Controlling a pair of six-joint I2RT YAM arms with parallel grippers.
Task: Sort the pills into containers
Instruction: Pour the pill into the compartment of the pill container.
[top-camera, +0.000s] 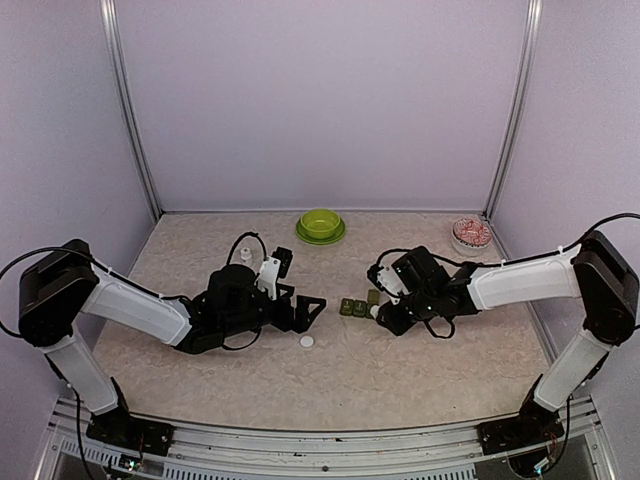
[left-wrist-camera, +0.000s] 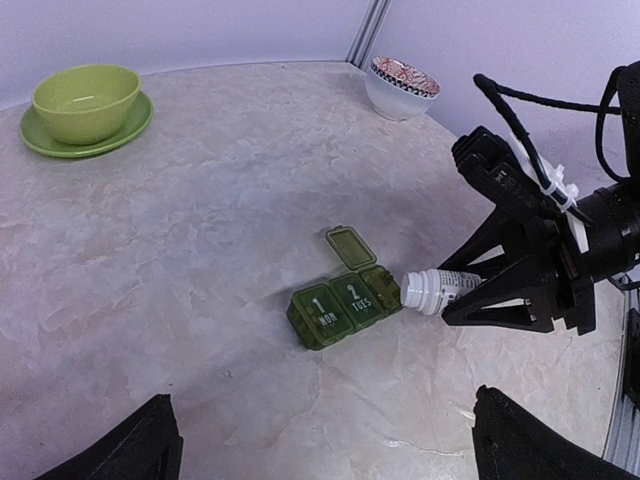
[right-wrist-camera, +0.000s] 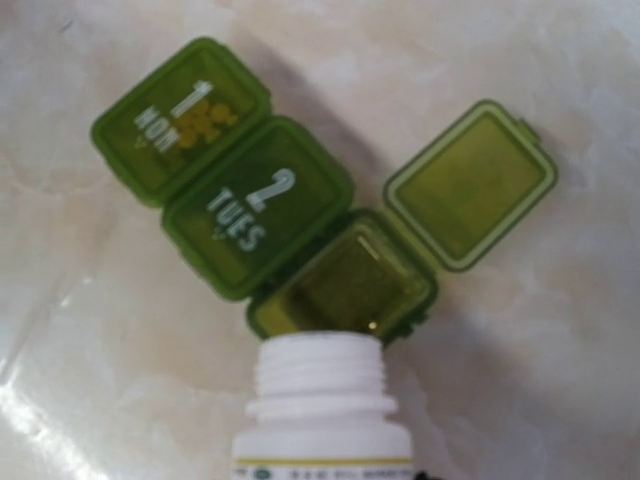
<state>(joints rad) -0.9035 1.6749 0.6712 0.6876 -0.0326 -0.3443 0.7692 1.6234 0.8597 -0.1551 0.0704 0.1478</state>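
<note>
The pouring step is in hand. An uncapped white bottle (right-wrist-camera: 322, 420) is held tipped on its side by the right gripper (left-wrist-camera: 485, 290), whose fingers are pressed onto the bottle's body. The bottle's mouth is set just at the near rim of the third compartment (right-wrist-camera: 345, 285) of the pill box (right-wrist-camera: 250, 190), the only one whose lid (right-wrist-camera: 470, 185) is flipped back. The MON and TUES lids are shut, and a yellowish cluster, judged to be pills (right-wrist-camera: 205, 118), is seen through the MON lid. No pill is seen at the bottle mouth, and whether any lies in the open compartment cannot be told. The box lies on the table (top-camera: 420, 370) between the two arms, near the middle.

The next move is judged to call for a slight further tilt or shake, with the mouth kept over the small opening so that nothing is spilled onto the table. After that, the lid has to be pressed shut. The box is unheld and probably light, so it could be nudged by the bottle.

The left gripper (top-camera: 312, 312) is spread wide and nothing is held in it. It hovers just left of the box, pointed toward it, and nothing is touched. A white cap (top-camera: 306, 342) lies on the table near it.
</note>
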